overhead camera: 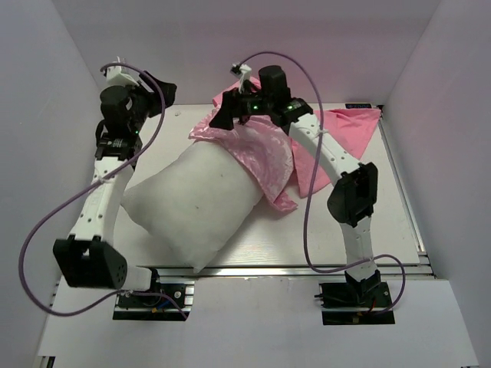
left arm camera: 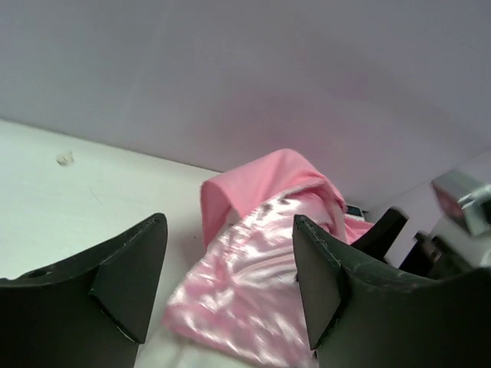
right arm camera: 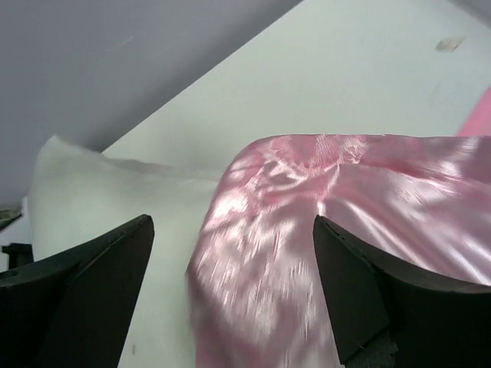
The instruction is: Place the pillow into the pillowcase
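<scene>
Pillowcase (overhead camera: pixel 265 157) sleeves only the pillow's (overhead camera: pixel 196 203) far end; the rest is bare. Left gripper (left arm camera: pixel 229 222) sits off the pillow's far-left corner, right gripper (right arm camera: pixel 232 222) over the covered end. Both have jaws apart, holding nothing. Most of the insertion looks undone.

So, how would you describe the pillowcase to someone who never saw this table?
On the white table, a plump white pillow lies diagonally. The pillowcase is the pink cloth covering its far end and spreading toward the far right corner. Only it is pink and shiny.
</scene>
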Robot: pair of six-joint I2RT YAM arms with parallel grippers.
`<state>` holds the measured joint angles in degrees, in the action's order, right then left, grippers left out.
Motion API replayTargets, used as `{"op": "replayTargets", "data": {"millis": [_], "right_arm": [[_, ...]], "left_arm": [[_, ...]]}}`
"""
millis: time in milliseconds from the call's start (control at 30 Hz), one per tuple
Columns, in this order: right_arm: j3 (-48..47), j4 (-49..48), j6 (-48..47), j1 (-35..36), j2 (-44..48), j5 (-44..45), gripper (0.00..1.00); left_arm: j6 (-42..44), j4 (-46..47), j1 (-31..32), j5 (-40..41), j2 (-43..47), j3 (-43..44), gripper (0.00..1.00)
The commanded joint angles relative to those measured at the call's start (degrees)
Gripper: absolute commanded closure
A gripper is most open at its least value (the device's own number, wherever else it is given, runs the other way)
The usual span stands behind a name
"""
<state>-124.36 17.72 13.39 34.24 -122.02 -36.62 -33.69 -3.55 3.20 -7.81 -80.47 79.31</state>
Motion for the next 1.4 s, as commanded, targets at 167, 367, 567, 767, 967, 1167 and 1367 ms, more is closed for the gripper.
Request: {"op": "replayTargets", "data": {"millis": [167, 367, 567, 767, 967, 1167, 1367], "right_arm": [[8.1, 6.1, -19.3, -2.5, 20.9, 6.5, 0.11], [38.5, 2.0, -22.3, -1.0, 34.6, 18.8, 0.11], [40.7, -1.0, -23.4, 7.2, 31.9, 31.4, 0.11], [27.5, -0.6, -24.8, 8.9, 18.9, 33.3, 0.11], [18.6, 3.1, -25.4, 9.3, 10.6, 35.7, 0.11], [15.4, 5.8, -24.3, 9.6, 7.3, 35.6, 0.19], [15.5, 6.5, -25.9, 9.4, 5.7, 33.4, 0.53]], "left_arm": [[21.0, -20.6, 16.4, 5.5, 7.0, 1.4, 0.24], [16.4, -27.2, 22.6, 12.2, 16.7, -10.8, 0.23], [7.8, -32.8, 22.7, 20.7, 24.6, -18.8, 0.22], [8.1, -34.1, 22.8, 26.9, 22.8, -19.0, 0.2], [13.8, -28.0, 23.3, 16.9, 16.2, -24.3, 0.18], [13.2, -25.5, 23.8, 19.4, 8.8, -28.0, 0.22], [12.2, -22.3, 23.8, 22.5, 7.7, -28.6, 0.69]]}}
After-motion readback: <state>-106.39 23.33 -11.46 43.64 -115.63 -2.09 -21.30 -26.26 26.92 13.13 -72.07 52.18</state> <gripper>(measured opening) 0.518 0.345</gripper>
